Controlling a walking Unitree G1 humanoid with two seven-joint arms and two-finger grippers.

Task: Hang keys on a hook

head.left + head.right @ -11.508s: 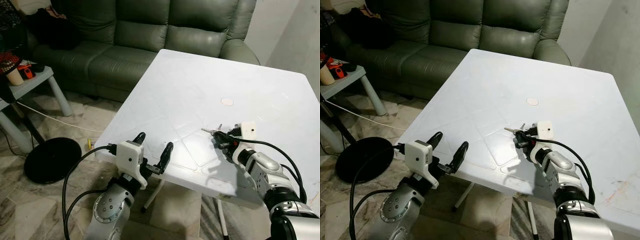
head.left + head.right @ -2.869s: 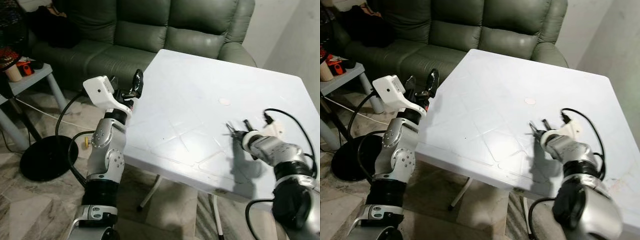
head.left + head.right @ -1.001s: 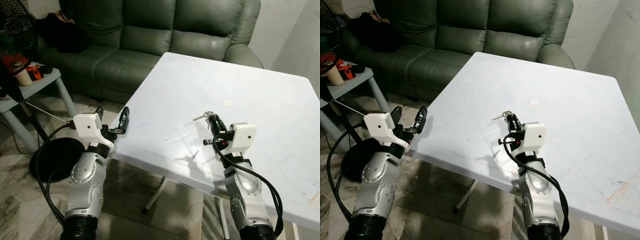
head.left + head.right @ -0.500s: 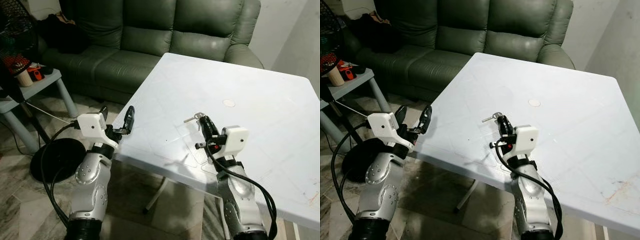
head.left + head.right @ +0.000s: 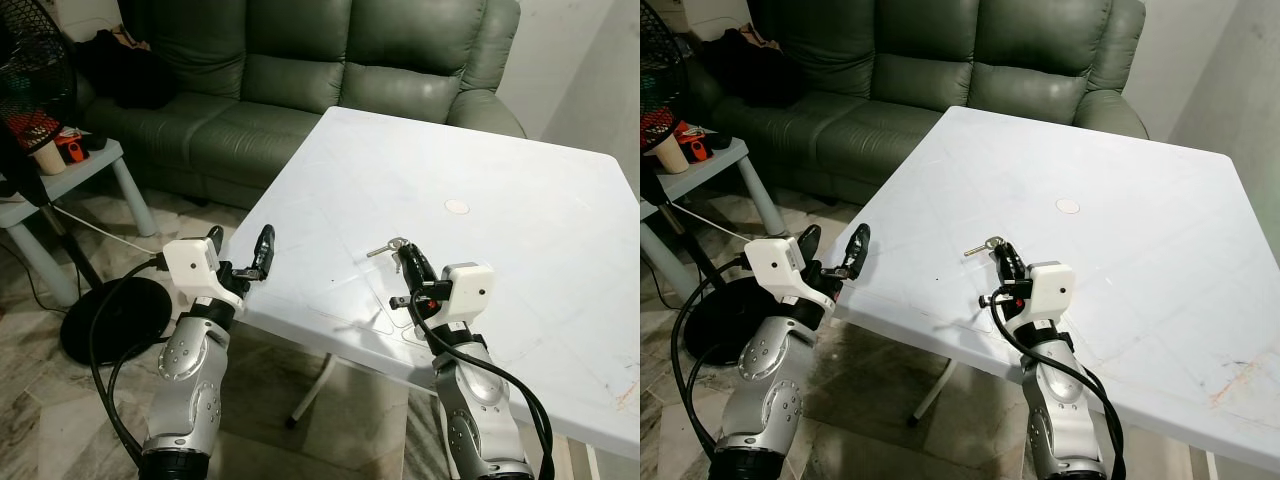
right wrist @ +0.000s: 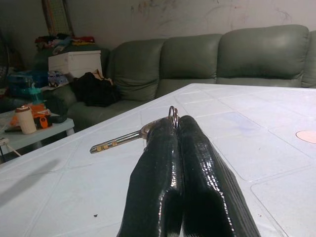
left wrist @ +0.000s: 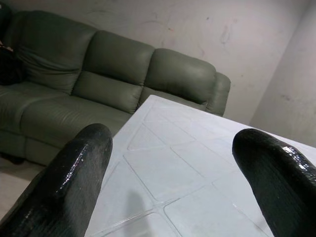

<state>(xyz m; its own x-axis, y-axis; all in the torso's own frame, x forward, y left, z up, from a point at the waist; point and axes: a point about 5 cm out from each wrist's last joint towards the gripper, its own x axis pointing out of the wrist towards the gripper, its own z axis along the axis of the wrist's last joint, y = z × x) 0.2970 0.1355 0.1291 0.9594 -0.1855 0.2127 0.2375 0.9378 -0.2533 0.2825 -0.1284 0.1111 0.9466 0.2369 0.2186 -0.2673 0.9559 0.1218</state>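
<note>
Keys (image 6: 148, 132) pinched at the ring between right gripper (image 5: 1002, 255) fingers (image 6: 197, 163), pressed together, blade jutting sideways, raised just over white tabletop (image 5: 520, 210) near its front edge. Left gripper (image 5: 240, 248) off tabletop's left edge, 2 fingers (image 7: 74, 173) spread wide, holding nothing. Green sofa (image 5: 300, 70) behind.

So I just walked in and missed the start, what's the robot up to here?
The right gripper is shut on the keys, holding them just above the white table. The left gripper hangs open, holding nothing, by the table's near edge. A green sofa stands behind the table.
</note>
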